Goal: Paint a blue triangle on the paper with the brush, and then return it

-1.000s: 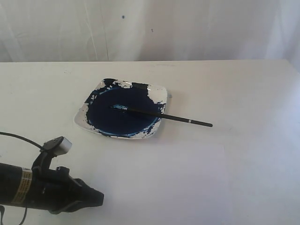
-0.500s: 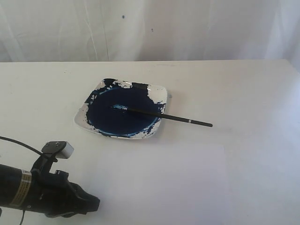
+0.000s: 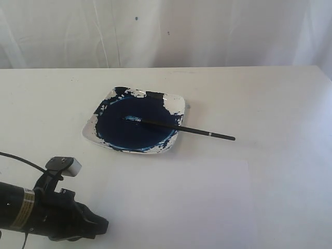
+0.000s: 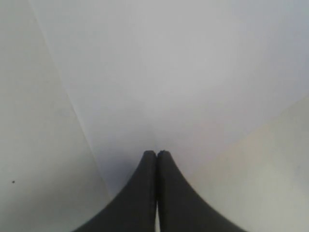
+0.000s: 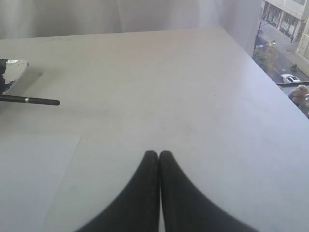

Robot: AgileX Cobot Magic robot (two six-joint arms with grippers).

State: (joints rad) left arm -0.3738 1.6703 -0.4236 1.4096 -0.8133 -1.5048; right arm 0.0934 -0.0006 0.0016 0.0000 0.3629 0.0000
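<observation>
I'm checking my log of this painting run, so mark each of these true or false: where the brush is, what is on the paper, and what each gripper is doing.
1. The brush lies with its tip in the paint dish, its handle poking out past the rim. True.
2. The paper bears a blue triangle. False: the sheet is blank.
3. The left gripper is shut with nothing in it. True.
4. The right gripper holds the brush. False: it is shut on nothing, and the brush lies apart from it on the dish.
</observation>
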